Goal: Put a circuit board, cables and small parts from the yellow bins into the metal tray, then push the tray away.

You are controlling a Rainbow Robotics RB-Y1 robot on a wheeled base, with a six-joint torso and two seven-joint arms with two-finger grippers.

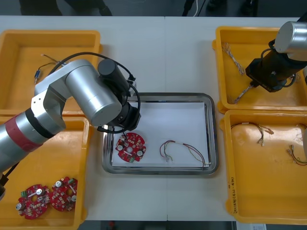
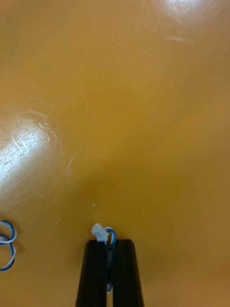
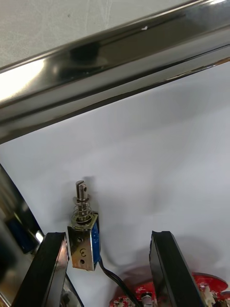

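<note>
Now | tray: board, cable, metal part | bin: right claw gripping twisted cable

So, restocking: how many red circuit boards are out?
3 boards: one in the metal tray, two side by side in the near left yellow bin; the left arm may hide more.

The left gripper hangs over the left end of the metal tray. A round red circuit board lies on the white inside just on the robot's side of the gripper, and a thin-wired cable lies well off to its right. The right gripper reaches down into the far right yellow bin, with a twisted blue and white cable trailing from its tip and a second twisted cable lying just beyond it.
</note>
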